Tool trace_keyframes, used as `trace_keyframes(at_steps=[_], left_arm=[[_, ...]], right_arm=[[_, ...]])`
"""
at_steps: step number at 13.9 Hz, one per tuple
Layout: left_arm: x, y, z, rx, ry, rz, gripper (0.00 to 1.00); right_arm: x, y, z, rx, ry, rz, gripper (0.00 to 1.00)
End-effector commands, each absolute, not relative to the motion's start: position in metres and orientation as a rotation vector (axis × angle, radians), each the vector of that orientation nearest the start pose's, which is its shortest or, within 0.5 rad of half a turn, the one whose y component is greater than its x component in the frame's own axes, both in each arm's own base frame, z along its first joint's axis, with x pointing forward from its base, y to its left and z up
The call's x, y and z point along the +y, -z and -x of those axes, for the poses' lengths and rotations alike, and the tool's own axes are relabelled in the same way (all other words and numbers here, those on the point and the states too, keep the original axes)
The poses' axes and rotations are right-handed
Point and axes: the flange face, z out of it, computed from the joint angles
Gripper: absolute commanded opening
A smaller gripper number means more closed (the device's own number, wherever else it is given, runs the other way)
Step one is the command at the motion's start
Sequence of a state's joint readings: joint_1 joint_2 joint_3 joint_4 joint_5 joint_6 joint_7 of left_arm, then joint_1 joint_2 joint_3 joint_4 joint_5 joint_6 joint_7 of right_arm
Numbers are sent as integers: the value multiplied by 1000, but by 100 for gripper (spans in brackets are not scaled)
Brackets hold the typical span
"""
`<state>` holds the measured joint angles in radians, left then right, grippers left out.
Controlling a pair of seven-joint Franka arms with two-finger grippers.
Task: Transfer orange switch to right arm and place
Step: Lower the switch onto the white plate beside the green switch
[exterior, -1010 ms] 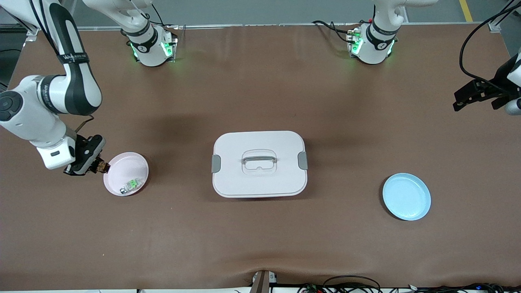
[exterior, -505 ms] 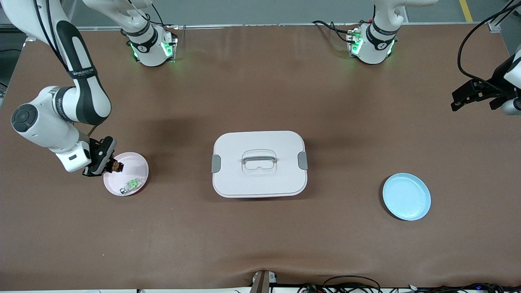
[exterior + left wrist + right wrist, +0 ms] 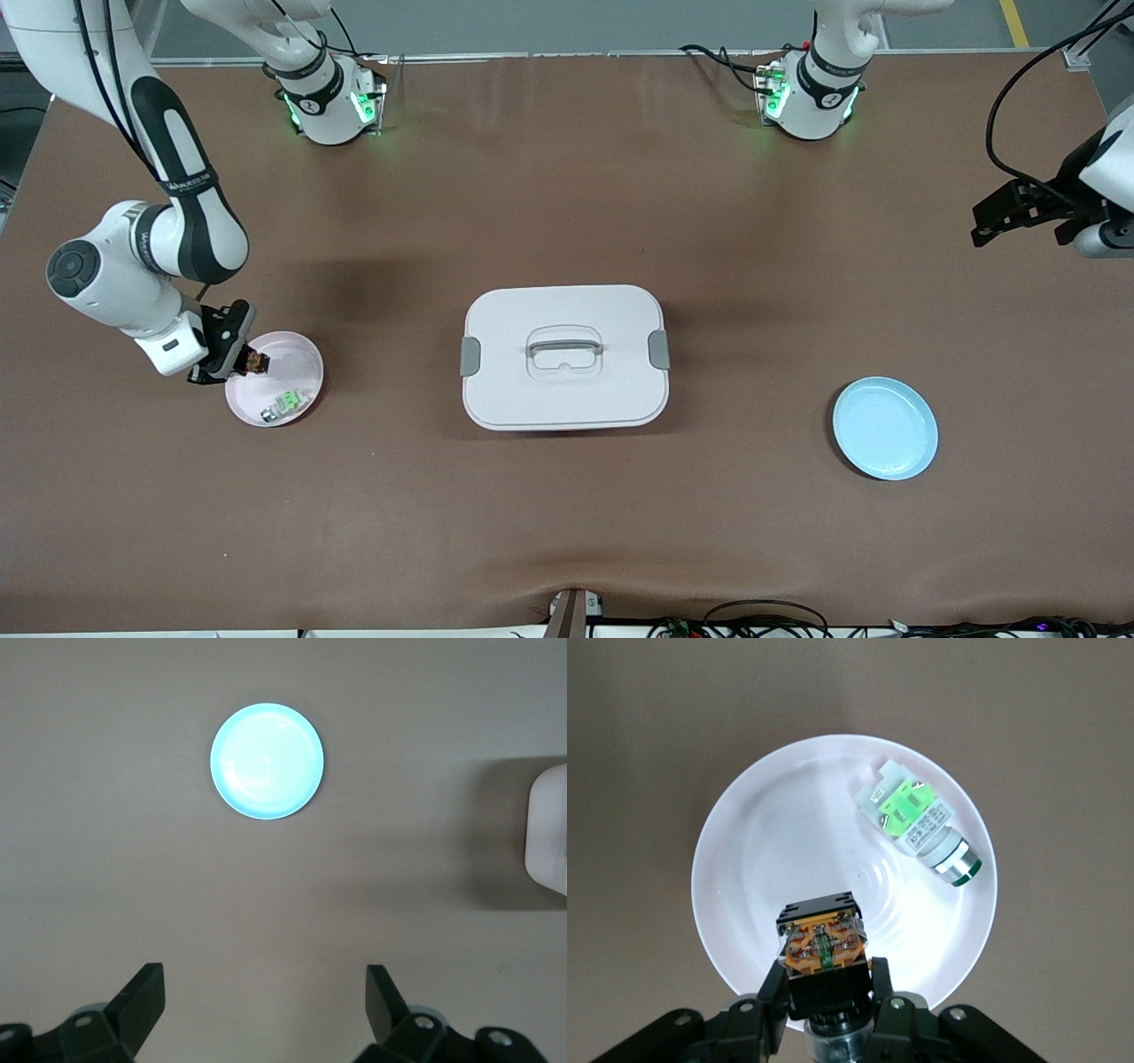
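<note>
Over the pink plate (image 3: 285,403) at my tabletop end, my right gripper (image 3: 252,361) has swung inward, clamped on the orange switch (image 3: 822,945), ready for release; left gripper (image 3: 266,1001) waits wide open, empty.

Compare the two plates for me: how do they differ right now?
The pink plate holds a green switch; the blue plate is bare. Pink lies at the right arm's end, under the right gripper clamping the orange switch; blue lies at the left arm's end. Both are round and shallow.

surface: brown table (image 3: 567,523) | on it: pink plate (image 3: 297,354), lidded white box (image 3: 564,356), blue plate (image 3: 885,428)
</note>
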<state>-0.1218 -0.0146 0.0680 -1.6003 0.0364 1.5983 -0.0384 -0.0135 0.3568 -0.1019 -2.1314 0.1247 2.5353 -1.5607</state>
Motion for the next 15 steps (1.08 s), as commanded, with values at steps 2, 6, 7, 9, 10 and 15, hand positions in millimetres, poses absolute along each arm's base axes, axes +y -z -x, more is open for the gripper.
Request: trace_keyframes(at_steps=[2,6,7,9,10,15], left_arm=[[-29,-630,-546,44,50,3111,100],[-25,-639,-541,48,68,3111,100],[-25,-639,-541,48,73,3111,100],[-26,-639,-541,50,71,3111,100],[-25,-639,-540,48,66,3111,100],[-23,-638,-536,43,49,3112,100]], right_arm=[[-70,-232,-581,-1987,108,2441,0],[-67,-221,-585,-2002,111,2439,0],[-66,-215,-586,-2004,107,2438,0],[-65,-210,-587,-2006,101,2433,0],[-64,-205,-586,-2006,90,2426,0],[-63,-197,-585,-2038,80,2394,0]])
